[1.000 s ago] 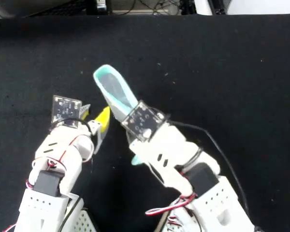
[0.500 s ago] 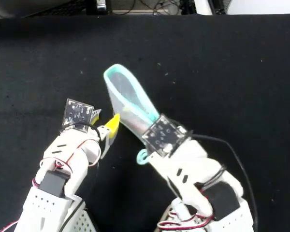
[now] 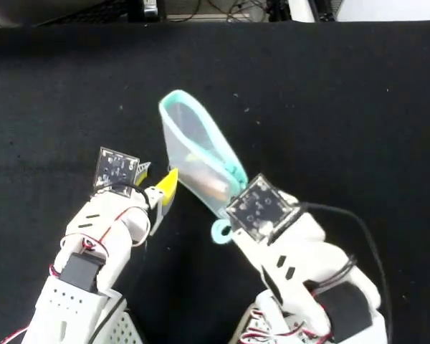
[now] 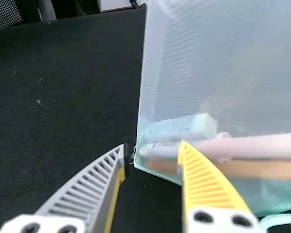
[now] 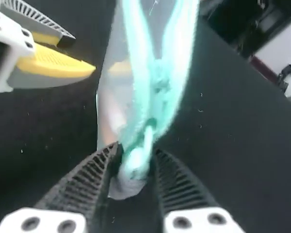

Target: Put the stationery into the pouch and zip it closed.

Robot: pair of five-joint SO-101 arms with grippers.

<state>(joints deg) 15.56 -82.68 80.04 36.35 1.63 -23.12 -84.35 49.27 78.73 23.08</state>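
- The pouch (image 3: 193,143) stood on the black table (image 3: 358,107) between the two arms, with its teal zip edge turned up to the high camera.
- In the right wrist view, the two teal edges of the pouch (image 5: 150,53) lay apart at the far end and came together at the near end.
- The right gripper (image 5: 134,149) was closed on this near end. Its two fingers pressed the teal zip from both sides with only the zip between them.
- A small teal loop (image 3: 221,231) hung out just beside the right arm, on the side toward the left arm.
- The left gripper (image 4: 151,145) was partly open and held nothing.
- Its yellow finger (image 4: 203,184) was just beside the clear wall of the pouch (image 4: 218,73), near the bottom corner. We could not tell if it touched the wall.
- Its grey finger (image 4: 94,184) stayed over the bare table, apart from the pouch.
- Through the clear wall we saw the stationery lying inside, along the bottom of the pouch: a pink pen (image 4: 252,145), a brown pencil (image 4: 242,167) just under it, and a pale short piece (image 4: 184,127) above them.
- In the high view, the left gripper (image 3: 156,175) was near the middle of the pouch's side that faces the left arm.
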